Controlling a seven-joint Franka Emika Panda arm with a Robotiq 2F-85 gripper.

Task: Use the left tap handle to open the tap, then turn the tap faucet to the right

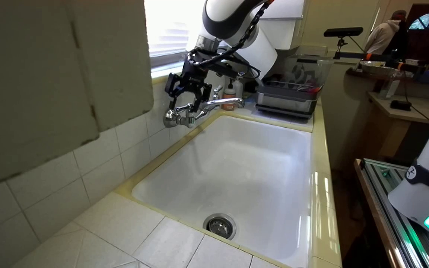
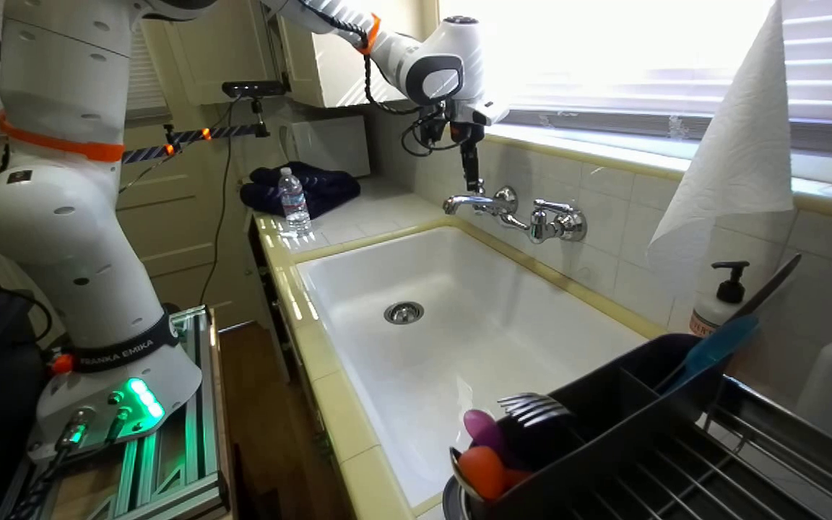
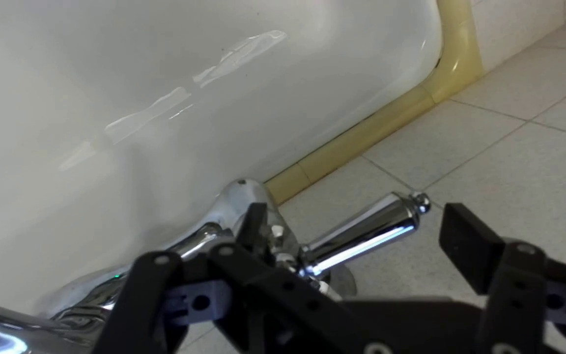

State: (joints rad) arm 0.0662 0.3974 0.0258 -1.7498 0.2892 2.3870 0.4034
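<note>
The chrome wall tap stands over the white sink (image 1: 259, 178). Its left handle (image 3: 361, 236) is a chrome lever with a small ball at its end; it also shows in an exterior view (image 1: 183, 108). My gripper (image 3: 354, 233) is open, with one black finger on each side of this lever in the wrist view. A gap shows between the right finger and the ball end. The gripper points down at the tap in both exterior views (image 1: 184, 107) (image 2: 471, 182). The spout (image 2: 465, 202) reaches out over the sink, with no water visible. The right handle (image 2: 552, 206) stands apart from the gripper.
The tiled wall (image 1: 132, 149) and window sill are close behind the tap. Soap bottles (image 1: 229, 97), a hanging paper towel (image 2: 726, 159) and a dish rack (image 2: 604, 426) stand beyond the right handle. A water bottle (image 2: 293, 198) and dark cloth (image 2: 322, 184) lie on the left counter.
</note>
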